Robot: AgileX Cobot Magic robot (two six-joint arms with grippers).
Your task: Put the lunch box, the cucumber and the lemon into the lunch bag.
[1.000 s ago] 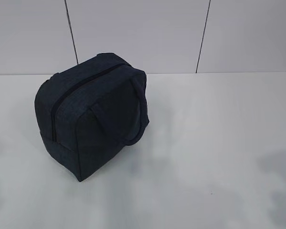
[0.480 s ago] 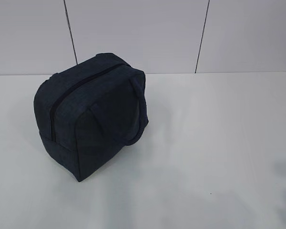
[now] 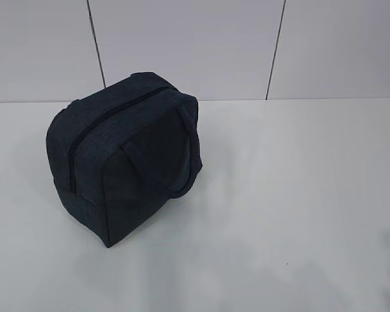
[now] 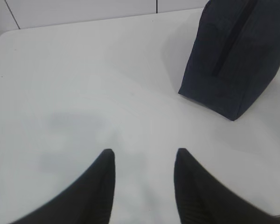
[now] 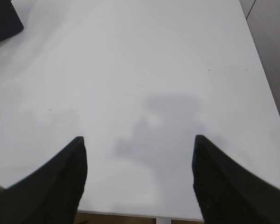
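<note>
I note the left gripper [image 4: 143,156] partly open, holding nothing; the lunch bag [image 4: 238,56] stands ahead to its right, zipper closed. The right gripper [image 5: 137,142] gapes wide, empty, over the bare table [image 5: 144,60].

Lunch bag [image 3: 127,156] was dark navy, faintly heathered weave, with a darker zipper line [image 3: 94,127] across its top. Surface [image 3: 279,195] under it was plain matte white with soft grey shadows. Wall behind the bag was pale grey with thin dark seams. Both pincers' fingers [image 4: 95,186] [image 5: 51,182] were black.
</note>
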